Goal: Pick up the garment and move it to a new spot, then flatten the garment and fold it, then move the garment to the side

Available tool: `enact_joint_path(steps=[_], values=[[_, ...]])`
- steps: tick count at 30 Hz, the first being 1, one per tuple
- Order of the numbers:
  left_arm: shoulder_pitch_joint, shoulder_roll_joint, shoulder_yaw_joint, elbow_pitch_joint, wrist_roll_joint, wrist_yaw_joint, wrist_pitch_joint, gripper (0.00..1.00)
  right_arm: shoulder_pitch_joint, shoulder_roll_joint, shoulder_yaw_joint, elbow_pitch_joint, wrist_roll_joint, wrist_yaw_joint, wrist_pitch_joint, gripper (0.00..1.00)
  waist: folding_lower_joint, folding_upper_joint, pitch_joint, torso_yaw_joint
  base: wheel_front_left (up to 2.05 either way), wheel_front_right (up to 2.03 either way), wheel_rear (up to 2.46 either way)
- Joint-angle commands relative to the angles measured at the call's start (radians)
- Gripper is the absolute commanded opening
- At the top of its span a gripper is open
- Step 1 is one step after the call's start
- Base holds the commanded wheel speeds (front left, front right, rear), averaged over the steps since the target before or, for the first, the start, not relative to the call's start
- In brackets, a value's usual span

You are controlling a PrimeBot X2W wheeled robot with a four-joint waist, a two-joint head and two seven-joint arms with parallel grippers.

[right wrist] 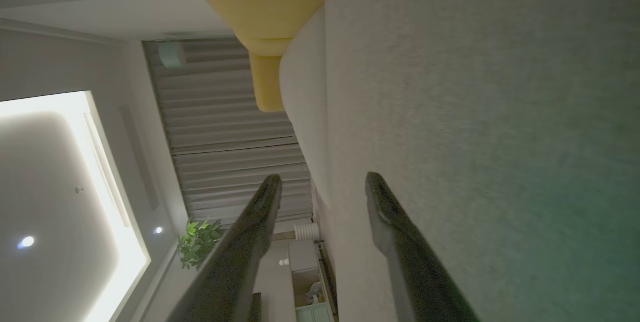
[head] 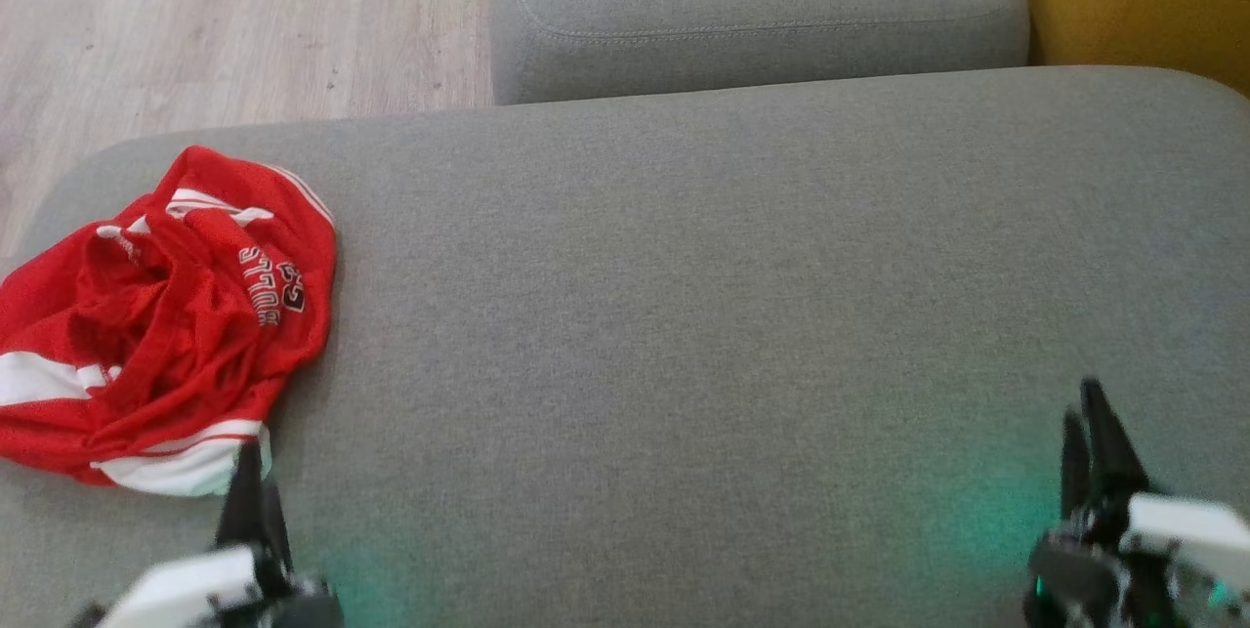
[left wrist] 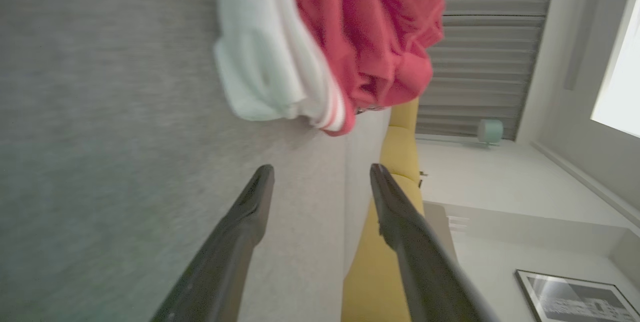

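Head view: garment [head: 161, 315] at left edge; cushion [head: 732, 315] stretches right.

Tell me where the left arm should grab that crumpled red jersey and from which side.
Grip the bunched white-striped hem of the red jersey, the fold nearest the left gripper. It rises off the grey cushion as a thick roll, so coming low from the near side with open jaws likely catches it.

Soft, even light covers the grey sofa seat [head: 684, 267] in the head view, without hard shadows; green glows [head: 967, 511] tint its near edge. The left wrist view blurs the garment [left wrist: 365, 26] on the seat. The right wrist view is dim, and a ceiling panel [right wrist: 50, 187] beyond the seat glares white.
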Motion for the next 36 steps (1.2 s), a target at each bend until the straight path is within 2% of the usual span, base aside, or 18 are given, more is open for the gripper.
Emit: enact_joint_path(steps=[1, 9, 36], values=[[-0.011, 0.002, 0.000, -0.014, 0.000, 0.000, 0.000, 1.00, -0.011, -0.002, 0.000, -0.015, 0.000, 0.000, 0.000, 1.00, 0.0000, 0.0000, 0.000, 0.000, 0.00, 0.00, 0.00], [-0.011, 0.002, -0.012, -0.014, 0.042, 0.000, -0.023, 1.00, -0.014, -0.002, 0.025, -0.014, -0.034, 0.000, -0.023, 1.00, 0.0000, 0.0000, 0.000, 0.000, 0.00, 0.00, 0.00], [-0.005, 0.004, -0.065, -0.110, 0.414, 0.074, -0.102, 1.00, -0.019, -0.005, 0.093, -0.064, -0.430, 0.000, -0.102, 1.00, 0.0000, 0.0000, -0.008, 0.005, 0.00, 0.00, 0.00]])
